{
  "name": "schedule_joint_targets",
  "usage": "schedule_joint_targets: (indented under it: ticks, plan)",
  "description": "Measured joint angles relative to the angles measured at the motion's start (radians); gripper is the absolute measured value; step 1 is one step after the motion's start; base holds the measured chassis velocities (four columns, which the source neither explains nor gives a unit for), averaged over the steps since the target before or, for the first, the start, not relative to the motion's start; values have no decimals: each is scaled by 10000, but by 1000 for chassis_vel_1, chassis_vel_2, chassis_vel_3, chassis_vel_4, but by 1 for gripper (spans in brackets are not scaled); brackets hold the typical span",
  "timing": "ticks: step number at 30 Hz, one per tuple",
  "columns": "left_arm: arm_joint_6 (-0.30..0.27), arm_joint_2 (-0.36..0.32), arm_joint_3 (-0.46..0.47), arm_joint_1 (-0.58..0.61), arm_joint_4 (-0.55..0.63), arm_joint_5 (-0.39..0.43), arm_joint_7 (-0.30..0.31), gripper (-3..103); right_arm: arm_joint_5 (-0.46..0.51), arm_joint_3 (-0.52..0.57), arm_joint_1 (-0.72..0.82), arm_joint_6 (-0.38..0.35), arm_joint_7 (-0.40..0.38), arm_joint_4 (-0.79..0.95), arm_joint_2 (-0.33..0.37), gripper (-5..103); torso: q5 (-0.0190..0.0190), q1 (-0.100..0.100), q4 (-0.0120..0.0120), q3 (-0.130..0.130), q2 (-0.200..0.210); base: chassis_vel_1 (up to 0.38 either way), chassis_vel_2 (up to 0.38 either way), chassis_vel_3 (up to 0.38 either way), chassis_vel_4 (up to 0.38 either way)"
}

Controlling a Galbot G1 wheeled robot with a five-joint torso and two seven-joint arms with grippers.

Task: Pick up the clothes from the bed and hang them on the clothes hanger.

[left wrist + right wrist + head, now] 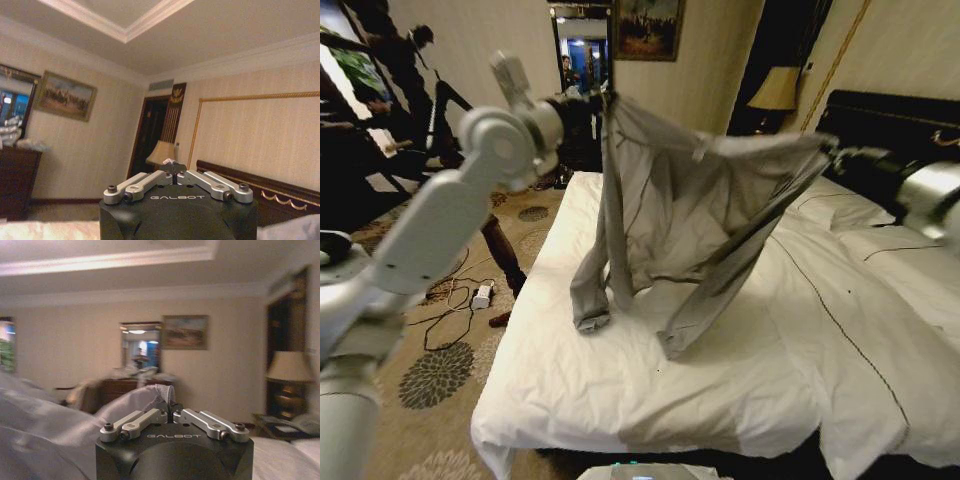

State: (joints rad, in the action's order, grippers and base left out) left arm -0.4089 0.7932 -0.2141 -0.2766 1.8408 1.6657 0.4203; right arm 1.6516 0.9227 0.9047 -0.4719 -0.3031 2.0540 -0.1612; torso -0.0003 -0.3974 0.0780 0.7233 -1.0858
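Note:
The grey long-sleeved shirt [700,210] hangs spread in the air above the bed [650,390], stretched between my two grippers. My left gripper [603,103] is shut on its upper left edge, and my right gripper [828,150] is shut on its upper right edge. Both sleeves droop down, and their cuffs rest on the white duvet. In the left wrist view the left gripper [173,168] pinches a small bit of cloth. In the right wrist view the right gripper [170,409] grips the shirt [50,425], which trails away from it. The clothes hanger is out of view.
White pillows [910,250] and a dark headboard [880,110] lie to the right, with a bedside lamp [775,90] behind. Cables and a white plug [480,296] lie on the patterned carpet left of the bed. A dresser with a mirror [582,50] stands at the far wall.

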Motion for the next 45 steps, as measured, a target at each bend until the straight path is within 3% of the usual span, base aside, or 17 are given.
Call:
schedule_joint_targets:
  ticks: [2,3,6,7,10,11,12,15,18,22,27,30,41,44,45]
  plan:
    - [-3,-581,343,-23,812,405,211,0,890,530,79,-28,-359,814,186,0,0,-1,0,1,0,0,0,0,0]
    - [-3,-581,343,-23,812,405,211,0,890,530,79,-28,-359,814,186,0,0,-1,0,1,0,0,0,0,0]
    - [-32,-1604,1173,60,1914,1376,512,0,2166,1100,-164,-128,-1039,1870,225,0,-2,4,-5,-2,-2,0,0,0,0]
    - [-32,-1604,1173,60,1914,1376,512,0,2166,1100,-164,-128,-1039,1870,225,0,-2,4,-5,-2,-2,0,0,0,0]
    - [-90,-3370,2473,543,2966,2783,568,0,3261,1533,-516,-188,-1715,2580,244,0,-2,3,2,-2,-1,0,0,0,0]
    - [-89,-4004,2854,727,3231,3168,532,0,3437,1603,-591,-192,-1793,2697,230,0,-4,3,-2,-1,-1,0,0,0,0]
    - [-89,-4004,2854,727,3231,3168,532,0,3437,1603,-591,-192,-1793,2697,230,0,-4,3,-2,-1,-1,0,0,0,0]
    - [108,-5798,3939,1578,3829,3865,233,0,3553,1715,-637,-244,-1953,2907,47,0,-3,6,-12,-4,-3,0,0,0,0]
    - [160,-6163,4692,2417,4028,3926,197,0,3520,1661,-505,-253,-2097,3168,-190,0,0,7,-2,-3,-3,0,0,0,0]
    - [162,-5898,4867,3043,4180,3571,408,0,3201,1403,-165,-270,-2249,3537,-602,0,5,1,4,1,0,0,0,0,0]
    - [183,-5153,4729,4111,4194,2211,598,0,2340,859,323,-319,-2217,3635,-1244,0,3,1,0,1,0,0,0,0,0]
    - [255,-4307,4449,5044,3872,994,454,0,742,-105,474,-127,-1907,3209,-1963,0,3,0,0,2,1,0,0,0,0]
    - [255,-3042,3968,5822,2984,-304,413,0,-874,-2364,-25,177,-1448,2256,-2987,0,2,-1,-2,1,1,0,0,0,0]
    - [306,-2667,4007,7215,2951,-1307,290,0,-2155,-3690,39,204,-1192,1864,-3784,0,7,0,0,2,2,0,0,0,0]
    - [306,-2667,4007,7215,2951,-1307,290,0,-2155,-3690,39,204,-1192,1864,-3784,0,7,0,0,2,2,0,0,0,0]
